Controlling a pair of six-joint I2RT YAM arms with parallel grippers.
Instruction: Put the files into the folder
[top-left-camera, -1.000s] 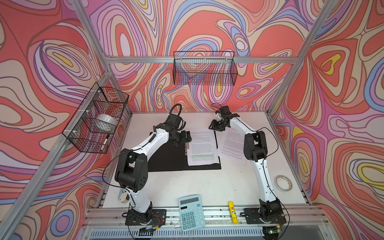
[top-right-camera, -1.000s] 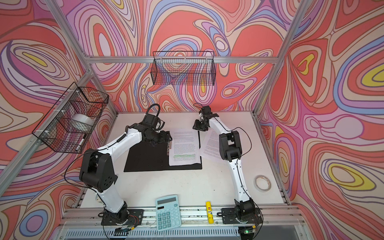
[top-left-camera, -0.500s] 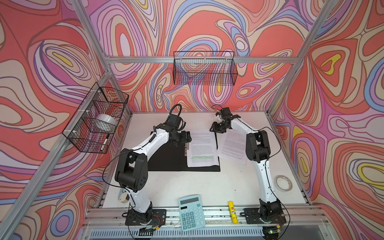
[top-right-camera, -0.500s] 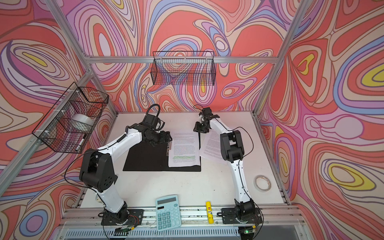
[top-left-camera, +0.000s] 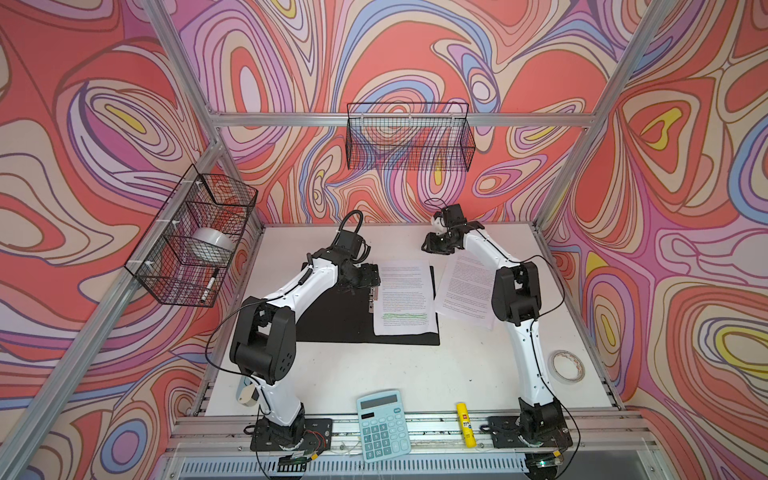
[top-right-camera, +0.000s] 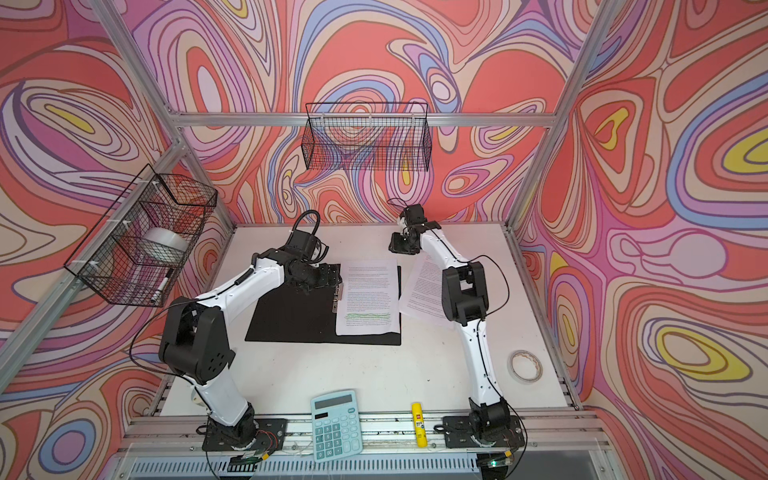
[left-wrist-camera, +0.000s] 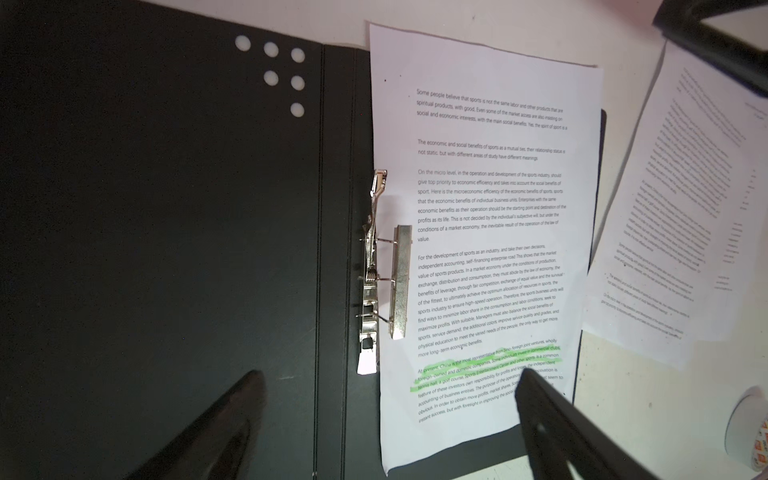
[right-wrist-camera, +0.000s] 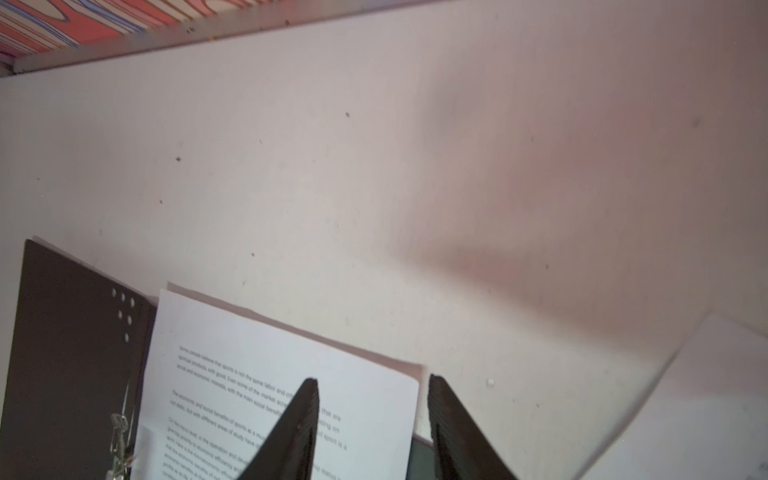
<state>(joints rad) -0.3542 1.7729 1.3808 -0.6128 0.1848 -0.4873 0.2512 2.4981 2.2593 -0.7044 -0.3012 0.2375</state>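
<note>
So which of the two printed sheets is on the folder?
The green-highlighted sheet, on the open folder's right half beside the clip. The other sheet lies on the table, right of the folder.

High overviews, close wrist views sharing folder (left-wrist-camera: 166, 228)

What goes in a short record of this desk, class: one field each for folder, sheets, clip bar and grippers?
folder: open flat, black inside up
highlighted sheet: on the folder's right leaf, far edge overhanging
second sheet: on the table beside the folder's right edge, partly under the right arm
clip bar: over the highlighted sheet's inner edge; clamped or not, cannot tell
left gripper: open, empty, over the clip bar
right gripper: open, empty, past the highlighted sheet's far edge
</note>
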